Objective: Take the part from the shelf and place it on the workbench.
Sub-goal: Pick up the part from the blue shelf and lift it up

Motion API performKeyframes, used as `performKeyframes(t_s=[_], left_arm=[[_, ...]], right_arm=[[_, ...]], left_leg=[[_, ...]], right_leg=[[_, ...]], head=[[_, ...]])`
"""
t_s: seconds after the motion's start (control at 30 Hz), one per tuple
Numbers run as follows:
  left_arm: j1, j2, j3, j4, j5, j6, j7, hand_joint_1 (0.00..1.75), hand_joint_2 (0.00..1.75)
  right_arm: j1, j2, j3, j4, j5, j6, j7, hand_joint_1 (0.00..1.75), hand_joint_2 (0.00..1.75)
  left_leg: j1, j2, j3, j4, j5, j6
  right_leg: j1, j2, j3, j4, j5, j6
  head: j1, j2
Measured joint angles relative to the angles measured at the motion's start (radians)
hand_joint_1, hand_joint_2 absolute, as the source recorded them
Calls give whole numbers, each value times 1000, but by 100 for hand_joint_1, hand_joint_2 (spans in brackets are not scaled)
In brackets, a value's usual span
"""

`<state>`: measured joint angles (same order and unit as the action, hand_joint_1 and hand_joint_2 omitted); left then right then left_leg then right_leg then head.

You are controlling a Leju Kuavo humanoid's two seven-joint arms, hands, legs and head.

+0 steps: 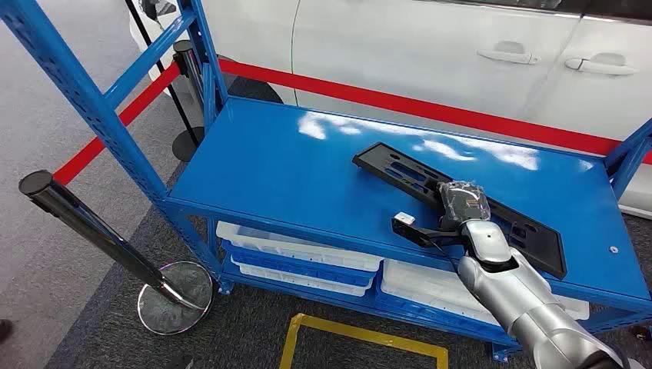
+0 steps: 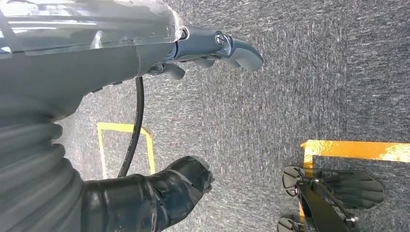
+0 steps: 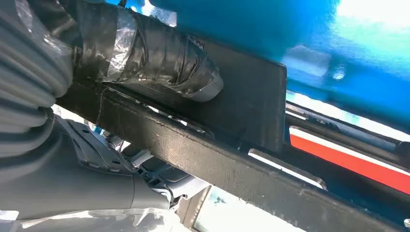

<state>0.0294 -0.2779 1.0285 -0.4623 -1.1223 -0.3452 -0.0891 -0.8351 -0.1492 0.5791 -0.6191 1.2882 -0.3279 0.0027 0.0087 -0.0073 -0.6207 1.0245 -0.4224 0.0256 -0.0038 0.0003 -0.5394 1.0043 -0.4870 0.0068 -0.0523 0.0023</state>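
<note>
Right hand [image 1: 463, 201] grips the black part [image 1: 400, 171] on the blue shelf's [image 1: 269, 165] top deck.
From my head view the slotted part lies diagonally across the deck; my wrist view shows a taped thumb [image 3: 159, 58] on its top face, fingers under its edge. My left hand [image 2: 145, 116] hangs over grey carpet [image 2: 290, 96], fingers loosely apart, holding nothing.

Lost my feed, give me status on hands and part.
Right hand grips black part on blue shelf. Left hand hangs open over floor. Nothing blocking the part.
</note>
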Motion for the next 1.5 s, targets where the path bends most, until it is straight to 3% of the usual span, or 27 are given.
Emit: performKeyframes(t_s=[0.4,0.5,0.67,0.73,0.83,0.87,0.9,0.93,1.0,1.07,1.13,1.2,1.27,1.33,1.37,1.4,1.5], left_arm=[[8,-21,24,-58,-20,-18,10,0,175],[15,-32,39,-95,-41,-34,28,0,175],[33,-50,58,-146,-58,-46,44,0,175],[33,-56,58,-156,-63,-47,44,0,175],[33,-62,59,-165,-68,-47,44,0,175],[34,-64,60,-166,-69,-47,44,0,175],[35,-66,61,-166,-70,-47,44,0,175],[35,-67,61,-167,-70,-47,44,0,175],[34,-70,63,-168,-72,-47,44,0,175],[33,-72,64,-171,-78,-46,41,0,175],[34,-74,67,-174,-89,-46,36,0,175],[35,-75,71,-174,-100,-47,32,0,175],[34,-75,75,-175,-110,-47,29,0,175],[33,-75,77,-175,-119,-46,27,0,175],[33,-75,78,-175,-122,-46,27,0,175],[33,-75,78,-175,-124,-46,27,0,175],[33,-75,78,-175,-125,-46,26,0,175]], right_arm=[[34,-35,-15,-107,-31,-42,-37,175,175],[58,-72,-33,-247,-106,-45,-79,175,175],[108,-168,-68,-637,-236,40,-145,175,175],[125,-194,-82,-735,-251,43,-161,175,175],[146,-222,-101,-822,-257,38,-175,175,175],[155,-229,-105,-840,-257,37,-176,175,175],[162,-236,-108,-856,-257,36,-176,175,175],[167,-243,-110,-870,-258,36,-177,175,175],[172,-253,-114,-892,-262,31,-180,175,175],[174,-261,-123,-909,-269,19,-187,175,175],[175,-269,-130,-923,-273,4,-194,175,175],[176,-275,-133,-937,-274,-10,-203,175,175],[179,-280,-134,-950,-277,-17,-213,175,175],[181,-286,-134,-960,-281,-19,-218,175,175],[183,-287,-134,-963,-282,-19,-219,175,175],[183,-288,-134,-964,-283,-19,-220,175,175],[184,-288,-134,-965,-283,-18,-220,175,175]], left_leg=[[0,0,0,0,0,0],[-5,0,-2,5,-4,5],[-5,1,2,-1,-1,19],[1,3,9,-18,8,30],[2,1,8,-21,12,34],[2,1,6,-18,12,34],[2,1,4,-14,12,34],[3,1,0,-10,12,33],[3,1,-8,2,11,26],[2,0,-16,10,15,13],[2,-3,-21,9,24,-4],[4,-5,-32,19,16,-18],[8,-2,-61,88,-50,-27],[10,1,-99,212,-137,-34],[10,1,-112,260,-164,-36],[10,1,-119,288,-176,-37],[10,1,-121,298,-179,-37]], right_leg=[[0,0,0,0,0,0],[-4,0,0,-1,-1,5],[-9,1,3,-1,-4,19],[-9,2,-10,40,-41,21],[-11,2,-89,221,-138,26],[-12,1,-109,264,-147,28],[-15,1,-113,272,-135,30],[-18,1,-97,239,-106,32],[-24,1,-33,111,-44,34],[-21,4,1,36,-16,29],[-13,6,-7,32,-8,17],[-16,-1,-17,27,3,0],[-19,-11,-33,22,19,-19],[-15,-22,-53,22,33,-27],[-14,-27,-60,23,38,-28],[-13,-29,-64,24,42,-29],[-12,-31,-66,24,43,-29]], head=[[0,0],[0,0],[0,0],[0,0],[1,0],[1,0],[1,0],[1,0],[1,0],[0,0],[0,0],[0,0],[-3,0],[-6,0],[-6,0],[-6,0],[-6,0]])
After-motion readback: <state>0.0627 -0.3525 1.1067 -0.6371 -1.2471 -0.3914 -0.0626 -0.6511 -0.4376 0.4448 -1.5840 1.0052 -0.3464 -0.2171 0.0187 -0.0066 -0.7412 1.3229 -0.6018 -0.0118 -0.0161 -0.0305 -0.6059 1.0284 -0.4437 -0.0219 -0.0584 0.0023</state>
